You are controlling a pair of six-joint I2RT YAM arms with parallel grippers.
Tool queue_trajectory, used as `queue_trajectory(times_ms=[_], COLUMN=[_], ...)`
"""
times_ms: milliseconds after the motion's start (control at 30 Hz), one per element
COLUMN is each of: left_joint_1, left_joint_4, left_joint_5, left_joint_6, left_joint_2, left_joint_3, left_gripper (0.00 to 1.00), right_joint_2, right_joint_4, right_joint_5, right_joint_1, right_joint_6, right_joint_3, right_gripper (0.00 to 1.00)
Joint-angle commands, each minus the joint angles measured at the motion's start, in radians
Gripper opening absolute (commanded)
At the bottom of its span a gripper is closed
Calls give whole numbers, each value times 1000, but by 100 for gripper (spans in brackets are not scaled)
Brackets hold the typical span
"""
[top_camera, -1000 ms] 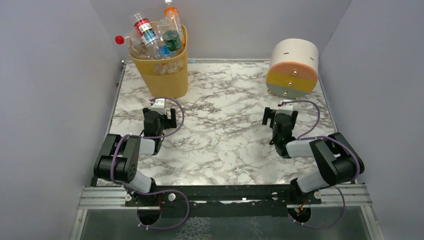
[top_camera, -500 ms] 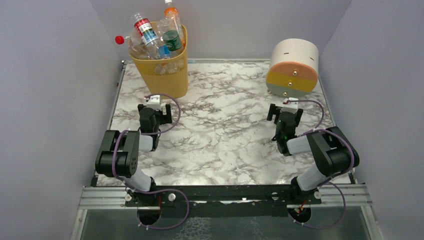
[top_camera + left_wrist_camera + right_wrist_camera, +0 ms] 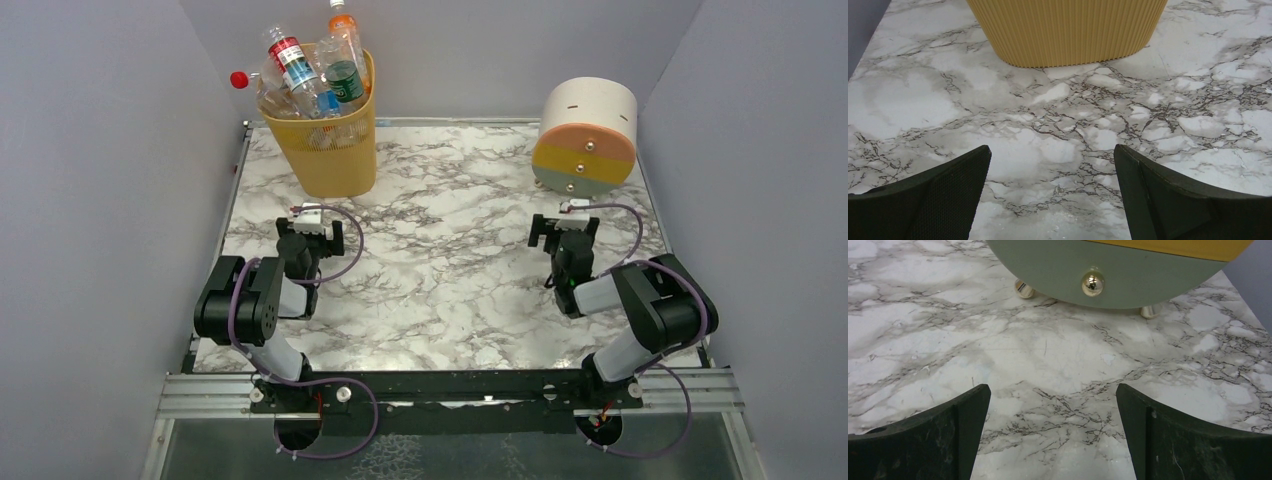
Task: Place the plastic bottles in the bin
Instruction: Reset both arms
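Note:
The yellow-orange bin (image 3: 330, 150) stands at the far left of the marble table, piled above its rim with several plastic bottles (image 3: 305, 75), one with a red cap sticking out left. Its ribbed base fills the top of the left wrist view (image 3: 1068, 35). My left gripper (image 3: 310, 232) is open and empty, low over the table in front of the bin; it also shows in the left wrist view (image 3: 1052, 170). My right gripper (image 3: 565, 233) is open and empty, low over the table; it also shows in the right wrist view (image 3: 1053, 407).
A round white, orange and grey drum (image 3: 587, 135) with brass knobs stands at the far right; its grey lower face and feet show in the right wrist view (image 3: 1113, 270). Grey walls close the table on three sides.

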Motion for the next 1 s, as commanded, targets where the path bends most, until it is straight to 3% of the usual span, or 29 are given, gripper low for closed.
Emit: queue_trajectory(times_ms=[0,200,367,400,500,567,633,733,967], left_joint_1=[2,2,4,4,4,3,4,2,2], left_joint_4=[109,111,111,110,108,99,94,93,93], left_joint_5=[24,20,17,18,13,-10,-13,-13,-13], left_joint_6=[7,5,7,7,6,-6,-7,-7,-7], left_joint_2=[18,16,18,18,19,22,22,21,21], left_joint_3=[-10,-13,-12,-10,-9,-3,0,0,-2], left_gripper=[99,99,99,99,99,99,99,99,99], right_joint_2=[-31,-24,9,60,20,51,21,45,35], right_joint_4=[179,314,226,326,197,265,181,244,217], right_joint_5=[-95,-149,-185,-183,-210,-215,-217,-219,-217], right_joint_1=[-2,-1,-30,-31,-49,-54,-57,-57,-58], right_joint_6=[-36,-50,-19,-49,-8,-20,-7,-14,-10], right_joint_3=[-80,-152,-105,-108,-82,-87,-74,-83,-79], right_gripper=[99,99,99,99,99,99,99,99,99])
